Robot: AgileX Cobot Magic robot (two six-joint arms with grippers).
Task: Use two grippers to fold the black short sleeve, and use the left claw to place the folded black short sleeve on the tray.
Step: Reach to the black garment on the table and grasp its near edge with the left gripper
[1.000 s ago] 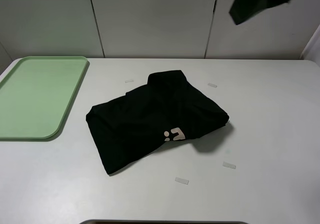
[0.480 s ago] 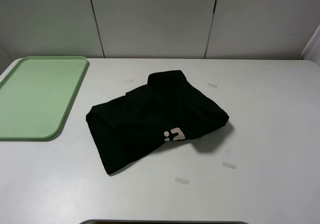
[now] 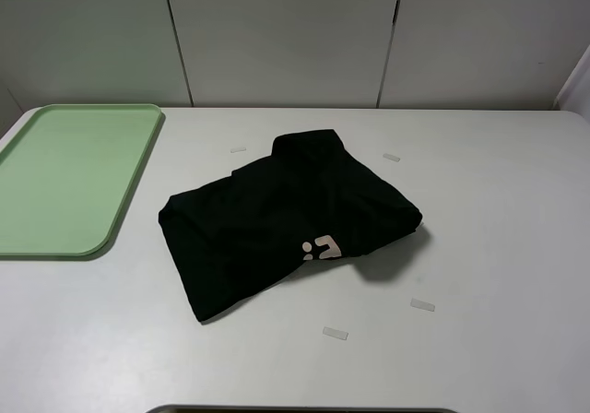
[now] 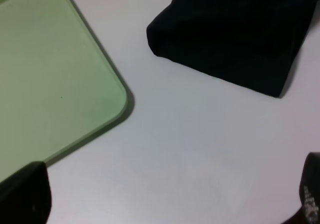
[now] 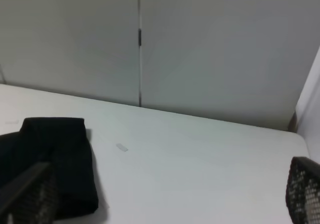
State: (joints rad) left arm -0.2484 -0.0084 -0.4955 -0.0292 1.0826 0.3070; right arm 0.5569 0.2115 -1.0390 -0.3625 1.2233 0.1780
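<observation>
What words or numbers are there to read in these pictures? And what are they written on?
No text here can be read whole.
Pale print on the black shirt: only a scrap of letters shows at a fold, so it cannot be read.
Small white strips on the table: too small to tell if anything is written on them.
Green tray: no writing seen.

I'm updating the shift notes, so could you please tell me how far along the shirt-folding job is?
Done: the black short sleeve lies folded in a loose bundle on the table. In hand: nothing; the left gripper and right gripper stand open, clear of the cloth. Left: perhaps tidying the fold, then the left gripper moving it onto the tray beside it.
</observation>
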